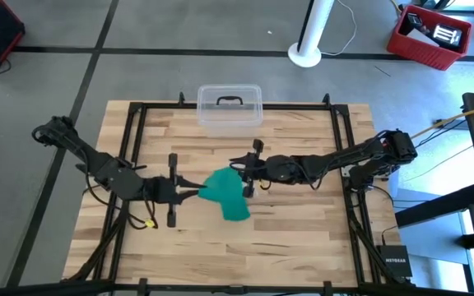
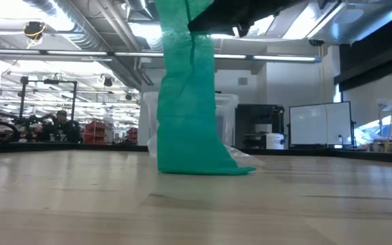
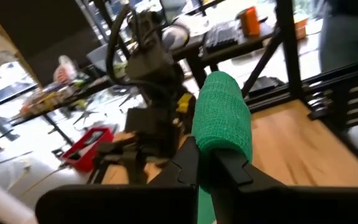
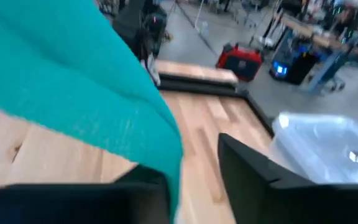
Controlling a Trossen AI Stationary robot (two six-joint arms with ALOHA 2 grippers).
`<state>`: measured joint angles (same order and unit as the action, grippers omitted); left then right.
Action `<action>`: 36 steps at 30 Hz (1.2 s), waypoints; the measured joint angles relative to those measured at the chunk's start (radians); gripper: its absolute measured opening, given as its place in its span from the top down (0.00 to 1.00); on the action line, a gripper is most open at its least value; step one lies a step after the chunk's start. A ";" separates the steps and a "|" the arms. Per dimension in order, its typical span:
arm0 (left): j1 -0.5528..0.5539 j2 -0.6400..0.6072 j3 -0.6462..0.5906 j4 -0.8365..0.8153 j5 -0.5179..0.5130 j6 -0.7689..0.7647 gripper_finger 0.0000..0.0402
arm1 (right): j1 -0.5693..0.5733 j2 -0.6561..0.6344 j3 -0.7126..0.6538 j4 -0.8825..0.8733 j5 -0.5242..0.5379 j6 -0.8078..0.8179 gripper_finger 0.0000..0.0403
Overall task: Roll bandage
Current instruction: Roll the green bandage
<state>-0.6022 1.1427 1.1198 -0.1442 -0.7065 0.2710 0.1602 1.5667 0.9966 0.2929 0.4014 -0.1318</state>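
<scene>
Since the bandage is floppy, light fabric, I'd grab it near the rolled end. It hangs mid-table, tail touching the wood. Left gripper is clamped on the roll; right gripper looks parted beside the strip.

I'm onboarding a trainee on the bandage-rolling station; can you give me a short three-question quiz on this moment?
1. True or false: the bandage lies flat on the table.
2. Which gripper is shut on the rolled end of the bandage? A) left B) right
3. What stands at the table's far edge, behind the bandage?

Key:
1. False; it hangs from the left gripper, only its lower end resting on the wood.
2. A, the left gripper; the right gripper is beside the strip.
3. A clear plastic box with a lid handle.
</scene>
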 joint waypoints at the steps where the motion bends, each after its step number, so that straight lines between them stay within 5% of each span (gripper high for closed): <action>1: 0.001 0.000 -0.003 -0.005 -0.020 -0.003 0.99 | 0.004 -0.001 0.000 -0.014 0.000 0.019 0.63; 9: 0.027 0.000 -0.015 -0.005 -0.108 -0.020 0.99 | 0.088 -0.080 0.000 -0.257 -0.010 0.106 0.39; 15: 0.051 0.000 -0.015 0.016 -0.109 -0.020 0.99 | 0.172 -0.212 0.000 -0.460 -0.026 0.223 0.36; 19: 0.052 0.000 -0.015 0.031 -0.096 -0.020 0.99 | 0.221 -0.260 -0.022 -0.514 -0.052 0.482 0.38; 22: 0.051 0.001 -0.015 0.031 -0.054 -0.020 0.99 | 0.263 -0.244 -0.123 -0.295 -0.072 0.731 0.40; 29: 0.022 0.044 -0.015 0.033 -0.049 0.038 0.99 | 0.300 0.017 -0.405 0.655 -0.002 1.232 0.42; 36: 0.003 0.076 -0.016 0.040 -0.060 0.105 0.99 | 0.292 0.304 -0.326 0.911 -0.056 1.473 0.42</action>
<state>-0.5995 1.2186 1.1043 -0.1044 -0.7660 0.3764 0.4524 1.8704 0.6704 1.2044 0.3452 1.3407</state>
